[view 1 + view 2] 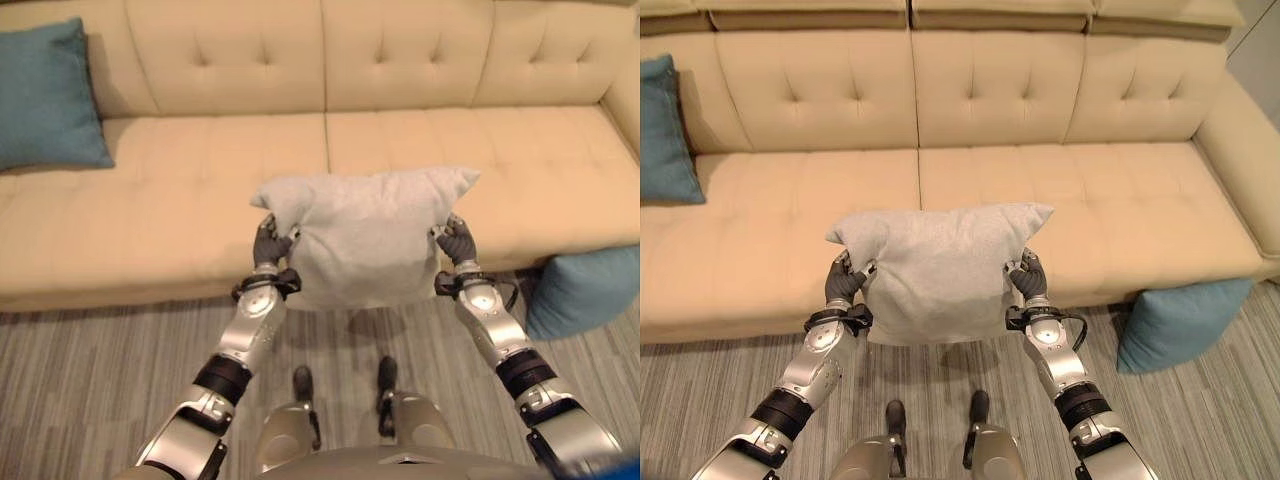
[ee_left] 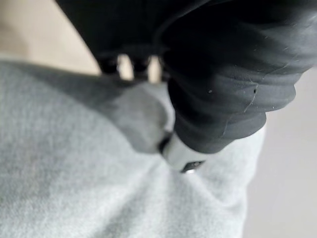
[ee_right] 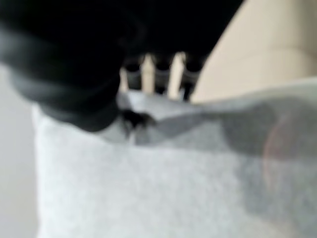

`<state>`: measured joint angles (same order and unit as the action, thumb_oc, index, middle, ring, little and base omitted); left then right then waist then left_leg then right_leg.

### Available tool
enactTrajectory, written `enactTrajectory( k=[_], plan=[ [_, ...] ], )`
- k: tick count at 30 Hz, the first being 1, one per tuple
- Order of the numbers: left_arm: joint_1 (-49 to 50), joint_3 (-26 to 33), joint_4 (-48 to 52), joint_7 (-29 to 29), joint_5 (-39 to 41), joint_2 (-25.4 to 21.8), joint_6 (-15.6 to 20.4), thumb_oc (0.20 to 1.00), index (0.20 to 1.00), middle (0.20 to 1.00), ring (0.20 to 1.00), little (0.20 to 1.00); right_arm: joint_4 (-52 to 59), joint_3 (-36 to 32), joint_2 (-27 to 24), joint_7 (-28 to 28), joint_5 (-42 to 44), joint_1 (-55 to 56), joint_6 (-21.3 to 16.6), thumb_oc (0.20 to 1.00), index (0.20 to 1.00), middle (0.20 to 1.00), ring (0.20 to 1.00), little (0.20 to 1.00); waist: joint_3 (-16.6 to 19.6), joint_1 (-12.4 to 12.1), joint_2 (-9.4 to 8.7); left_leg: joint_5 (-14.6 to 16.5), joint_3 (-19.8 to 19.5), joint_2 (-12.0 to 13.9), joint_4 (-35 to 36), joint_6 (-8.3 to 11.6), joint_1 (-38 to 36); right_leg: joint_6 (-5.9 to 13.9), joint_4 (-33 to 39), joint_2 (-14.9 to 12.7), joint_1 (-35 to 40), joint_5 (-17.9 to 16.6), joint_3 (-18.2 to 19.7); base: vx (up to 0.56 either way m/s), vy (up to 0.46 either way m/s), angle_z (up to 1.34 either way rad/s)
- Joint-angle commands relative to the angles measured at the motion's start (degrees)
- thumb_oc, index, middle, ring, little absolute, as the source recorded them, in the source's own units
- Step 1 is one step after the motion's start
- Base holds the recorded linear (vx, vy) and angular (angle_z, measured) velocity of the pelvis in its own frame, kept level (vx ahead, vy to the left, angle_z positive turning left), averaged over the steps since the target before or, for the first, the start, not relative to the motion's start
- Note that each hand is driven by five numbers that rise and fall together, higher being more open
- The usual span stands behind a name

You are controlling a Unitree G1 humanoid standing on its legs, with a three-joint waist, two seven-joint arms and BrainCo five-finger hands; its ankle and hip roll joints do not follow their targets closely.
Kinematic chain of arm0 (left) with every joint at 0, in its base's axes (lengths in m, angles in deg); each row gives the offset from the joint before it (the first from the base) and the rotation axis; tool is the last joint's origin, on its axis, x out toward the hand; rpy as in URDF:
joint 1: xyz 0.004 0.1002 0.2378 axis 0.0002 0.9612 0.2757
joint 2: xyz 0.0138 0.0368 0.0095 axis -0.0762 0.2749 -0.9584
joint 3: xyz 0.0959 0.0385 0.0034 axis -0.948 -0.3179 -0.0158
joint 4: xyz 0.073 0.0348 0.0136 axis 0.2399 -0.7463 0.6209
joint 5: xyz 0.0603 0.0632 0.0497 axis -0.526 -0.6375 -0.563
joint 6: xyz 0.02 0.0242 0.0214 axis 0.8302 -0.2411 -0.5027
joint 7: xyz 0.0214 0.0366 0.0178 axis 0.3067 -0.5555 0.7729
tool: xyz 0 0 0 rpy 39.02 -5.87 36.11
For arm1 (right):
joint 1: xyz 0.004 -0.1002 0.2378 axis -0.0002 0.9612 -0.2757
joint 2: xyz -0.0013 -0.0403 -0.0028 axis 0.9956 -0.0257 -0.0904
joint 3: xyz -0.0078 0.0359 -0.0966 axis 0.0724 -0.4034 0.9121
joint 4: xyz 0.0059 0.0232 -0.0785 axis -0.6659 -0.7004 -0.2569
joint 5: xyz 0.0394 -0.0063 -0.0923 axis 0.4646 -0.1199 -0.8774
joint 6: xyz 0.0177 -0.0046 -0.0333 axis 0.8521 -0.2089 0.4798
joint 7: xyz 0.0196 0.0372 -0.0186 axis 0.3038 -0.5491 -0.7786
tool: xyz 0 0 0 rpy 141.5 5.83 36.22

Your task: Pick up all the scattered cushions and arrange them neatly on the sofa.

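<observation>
The grey cushion [image 1: 940, 265] is held up in the air between the two hands, in front of the sofa's [image 1: 1060, 190] front edge and over the striped grey carpet [image 1: 940, 400], its upper part showing against the middle of the seat. The left hand [image 1: 845, 282] grasps the cushion's left edge just under the top corner, fingers curled over the fabric; in the left wrist view a fold of grey cloth [image 2: 138, 119] is pressed in under the dark cover with the thumb [image 2: 181, 156] dug into it. The right hand [image 1: 1026, 277] is clenched on the opposite edge in the same way, and the right wrist view shows its fingers [image 3: 163, 74] hooked over the cushion's rim (that view is soft, so how deep the thumb bites I can only roughly judge). The cushion hangs roughly upright, its top corners sticking out to either side.

A teal cushion [image 1: 45, 95] leans upright against the backrest at the sofa's left end. Another teal cushion [image 1: 1180, 320] stands on the carpet, touching the sofa's front near its right end.

No writing or label can be read on the cushions or the sofa.
</observation>
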<state>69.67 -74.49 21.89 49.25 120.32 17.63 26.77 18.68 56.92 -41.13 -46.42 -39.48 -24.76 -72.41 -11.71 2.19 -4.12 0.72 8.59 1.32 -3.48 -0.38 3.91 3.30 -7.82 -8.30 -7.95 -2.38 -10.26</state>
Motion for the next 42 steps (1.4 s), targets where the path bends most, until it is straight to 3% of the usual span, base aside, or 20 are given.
enactTrajectory(
  k=[1,4,5,6,8,11,12,15,17,19,21,24,25,27,31,34,36,38,40,42],
  plan=[
    [-1.7,-5.0,8.5,-5.7,-3.1,3.5,3.5,0.2,0.2,0.2,0.2,0.2,6.6,3.2,2.9,4.1,-3.3,-2.0,-4.1,0.2,0.2,0.2,0.2,0.2,3.2,-0.3,0.93,1.6,-2.6,-1.4,-1.2,1.46,-0.8,7.93,-10.7,-2.5,-3.1,-4.1,2.8,0.05,0.103,-0.02],
    [-1.4,-5.7,8.9,-6.0,-3.2,3.1,3.5,0.2,0.2,0.2,0.2,0.2,7.2,3.4,3.5,4.2,-3.9,-1.5,-4.2,0.2,0.2,0.2,0.2,0.2,2.5,-0.1,1.57,1.6,-3.5,-1.0,-0.4,0.67,-2.9,7.19,-17.5,-0.8,-5.1,-3.3,4.8,0.06,0.1,0.08],
    [-1.1,-6.1,8.8,-6.0,-3.8,3.1,3.3,0.2,0.2,0.2,0.2,0.2,7.8,3.5,3.3,4.3,-4.0,-1.2,-4.3,0.2,0.2,0.2,0.2,0.2,2.8,0.1,1.7,1.6,-3.9,-1.1,0.0,0.69,-3.3,6.67,-17.1,0.4,-5.6,-2.2,5.8,0.17,0.063,0.14],
    [-0.9,-6.4,8.6,-6.2,-3.9,3.3,3.3,0.2,0.2,0.2,0.2,0.2,7.7,3.5,2.8,4.5,-4.0,-1.0,-4.2,0.2,0.2,0.2,0.2,0.2,3.5,1.0,1.41,1.2,-5.7,-1.5,1.4,0.91,-4.0,5.4,-13.8,5.0,-5.7,0.9,9.3,0.13,0.009,0.27],
    [-0.5,-6.5,8.5,-6.6,-3.8,3.4,3.4,0.2,0.2,0.2,0.2,0.2,7.4,3.5,2.5,4.6,-3.9,-0.9,-4.2,0.2,0.2,0.2,0.2,0.2,3.8,1.3,1.06,1.2,-6.4,-2.1,1.8,1.04,-4.4,4.91,-10.5,6.7,-4.9,1.6,10.4,0.13,-0.031,0.59],
    [-0.3,-5.6,8.3,-6.6,-3.5,3.5,3.3,0.2,0.2,0.2,0.2,0.2,6.8,3.7,2.3,4.5,-3.2,-1.4,-4.5,0.2,0.2,0.2,0.2,0.2,4.6,1.1,-0.22,1.8,-7.5,-3.4,1.7,1.52,-4.6,4.46,-1.0,7.8,-3.9,0.0,8.5,0.18,-0.095,0.46],
    [0.7,-5.2,8.6,-6.9,-3.6,3.9,3.3,0.2,0.2,0.2,0.2,0.2,7.7,3.7,2.1,4.8,-2.9,-0.2,-4.5,0.2,0.2,0.2,0.2,0.2,5.5,0.6,-0.37,2.6,-7.5,-3.8,0.3,2.03,-4.5,4.31,0.9,6.5,-1.1,0.4,7.2,0.16,-0.081,0.37],
    [1.1,-5.4,8.3,-7.4,-2.4,4.4,3.7,0.2,0.2,0.2,0.2,0.2,7.9,2.9,1.2,4.7,-3.3,0.7,-4.5,0.2,0.2,0.2,0.2,0.2,5.9,1.8,-0.49,3.2,-7.1,-3.4,-2.3,3.2,-3.6,2.97,1.7,8.2,0.6,1.4,10.0,0.14,-0.138,0.47],
    [0.9,-5.8,8.0,-9.1,-1.3,5.1,3.5,0.2,0.2,0.2,0.2,0.2,8.6,2.2,-0.3,4.5,-3.6,1.0,-4.4,0.2,0.2,0.2,0.2,0.2,5.5,2.5,-1.5,1.9,-3.5,-1.4,-12.3,6.3,-0.3,1.81,3.1,6.6,3.7,1.4,6.5,0.14,-0.176,0.45],
    [0.8,-5.9,7.9,-9.3,-0.6,5.4,3.6,0.2,0.2,0.2,0.2,0.2,9.1,1.8,-0.7,4.8,-3.2,1.5,-4.4,0.2,0.2,0.2,0.2,0.2,5.3,2.7,-1.71,1.1,-2.1,-0.3,-15.4,7.0,1.1,1.37,3.3,6.4,4.4,1.7,5.5,0.09,-0.129,0.63],
    [0.5,-6.4,7.9,-9.6,0.1,5.6,3.2,0.2,0.2,0.2,0.2,0.2,9.4,1.2,-1.1,4.5,-2.3,2.0,-4.2,0.2,0.2,0.2,0.2,0.2,5.3,2.8,-2.15,1.2,2.0,2.6,-13.2,5.79,2.8,0.83,4.1,5.8,6.2,2.6,4.4,0.11,-0.099,0.55],
    [0.3,-6.7,7.9,-9.5,-0.7,5.4,2.9,0.2,0.2,0.2,0.2,0.2,9.6,0.7,-1.1,4.5,-2.0,2.3,-4.3,0.2,0.2,0.2,0.2,0.2,6.0,2.7,-1.85,-0.1,2.1,2.6,-7.9,5.15,3.3,1.15,4.8,6.1,6.9,2.7,4.2,0.15,-0.012,0.25],
    [-0.2,-6.9,7.8,-9.2,-1.3,5.5,2.8,0.2,0.2,0.2,0.2,0.2,9.5,0.6,-0.9,4.2,-2.4,2.2,-4.5,0.2,0.2,0.2,0.2,0.2,6.2,2.0,-1.24,-3.7,0.9,2.6,-3.3,5.44,4.9,1.21,5.1,6.9,7.8,3.2,4.8,0.18,0.011,0.11],
    [0.0,-6.5,7.8,-9.4,-0.8,5.8,2.8,0.2,0.2,0.2,0.2,0.2,9.2,1.0,-0.7,4.3,-2.9,1.9,-4.4,0.2,0.2,0.2,0.2,0.2,5.9,1.2,-0.87,-5.0,-0.4,2.3,-1.8,5.58,5.7,0.98,4.6,7.6,9.0,4.6,6.3,0.27,0.081,-0.01],
    [0.3,-6.6,8.6,-9.5,-1.0,5.6,2.7,0.2,0.2,0.2,0.2,0.2,9.4,1.1,-0.3,4.3,-3.8,1.8,-4.1,0.2,0.2,0.2,0.2,0.2,6.1,1.0,-0.66,-4.0,-0.1,1.8,-2.7,4.94,4.5,1.77,2.7,6.8,9.3,5.6,7.2,0.17,0.096,-0.43],
    [0.0,-6.4,10.3,-9.1,-1.2,4.6,3.1,0.2,0.2,0.2,0.2,0.2,10.2,0.4,0.1,4.3,-3.3,1.2,-4.4,0.2,0.2,0.2,0.2,0.2,5.8,0.3,-0.41,-0.6,1.1,1.0,-4.9,2.67,3.6,3.39,-4.5,4.8,7.7,6.4,8.3,0.2,0.211,-0.44],
    [0.2,-6.3,11.0,-9.1,-1.3,4.2,3.0,0.2,0.2,0.2,0.2,0.2,10.5,0.2,0.3,4.4,-3.8,1.0,-4.5,0.2,0.2,0.2,0.2,0.2,5.2,0.3,-0.54,0.7,1.8,0.3,-5.5,1.25,2.4,5.8,-11.6,3.6,4.5,2.6,8.7,0.1,0.123,-0.5],
    [-0.3,-6.4,10.9,-8.9,-1.5,3.7,3.0,0.2,0.2,0.2,0.2,0.2,10.2,0.4,0.5,4.2,-4.4,0.0,-4.5,0.2,0.2,0.2,0.2,0.2,4.3,0.7,-0.32,1.4,2.1,0.4,-5.6,0.34,1.2,6.53,-18.0,3.3,1.1,0.6,8.6,0.09,0.118,-0.2],
    [-0.2,-6.0,10.6,-8.6,-2.5,3.3,2.9,0.2,0.2,0.2,0.2,0.2,10.3,0.4,1.1,4.3,-4.2,0.2,-4.4,0.2,0.2,0.2,0.2,0.2,4.1,0.8,-0.02,2.4,2.7,0.2,-4.9,-0.01,-0.4,5.84,-19.4,2.4,-1.1,0.9,6.6,0.13,0.113,-0.07],
    [0.1,-5.1,10.8,-8.6,-2.5,3.0,3.2,0.2,0.2,0.2,0.2,0.2,9.8,0.5,1.2,4.4,-3.8,-0.4,-4.3,0.2,0.2,0.2,0.2,0.2,4.4,0.6,0.23,3.0,4.0,-0.1,-3.3,0.15,-2.6,5.38,-14.9,0.0,-2.6,0.6,1.9,0.17,0.066,-0.17]
  ],
)
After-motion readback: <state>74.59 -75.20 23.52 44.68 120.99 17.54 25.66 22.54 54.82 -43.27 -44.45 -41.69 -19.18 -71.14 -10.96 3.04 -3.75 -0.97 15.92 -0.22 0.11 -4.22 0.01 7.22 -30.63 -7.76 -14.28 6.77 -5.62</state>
